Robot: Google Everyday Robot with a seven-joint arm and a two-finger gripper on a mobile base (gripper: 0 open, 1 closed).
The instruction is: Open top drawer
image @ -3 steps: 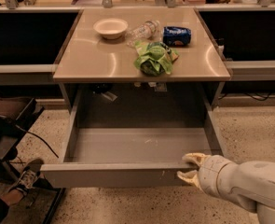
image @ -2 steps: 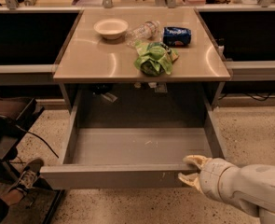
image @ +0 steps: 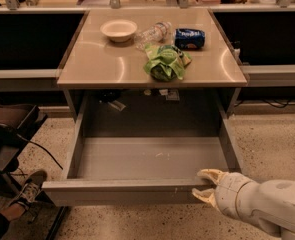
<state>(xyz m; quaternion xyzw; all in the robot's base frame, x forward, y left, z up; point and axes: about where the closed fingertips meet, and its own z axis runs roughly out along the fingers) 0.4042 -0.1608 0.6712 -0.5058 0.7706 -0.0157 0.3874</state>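
Note:
The top drawer [image: 122, 193] is a wide grey metal drawer under the tan counter. It stands pulled far out, and its flat grey tray [image: 147, 156] shows small pale scratch marks right of centre. My gripper [image: 205, 185] is at the right end of the drawer's front wall. One yellowish finger [image: 210, 174] lies over the top lip and the other sits in front of the wall, so they clasp it. My white arm comes in from the lower right.
The tan counter [image: 102, 64] holds a white bowl [image: 118, 30], a plastic bottle [image: 152, 33], a blue can and a green bag [image: 165, 62]. At the left are a dark cart [image: 7, 134], a cable and a person's shoe [image: 29, 184]. The floor is speckled.
The drawer front and my gripper have together shifted slightly further out toward the camera. Nothing on the counter has moved.

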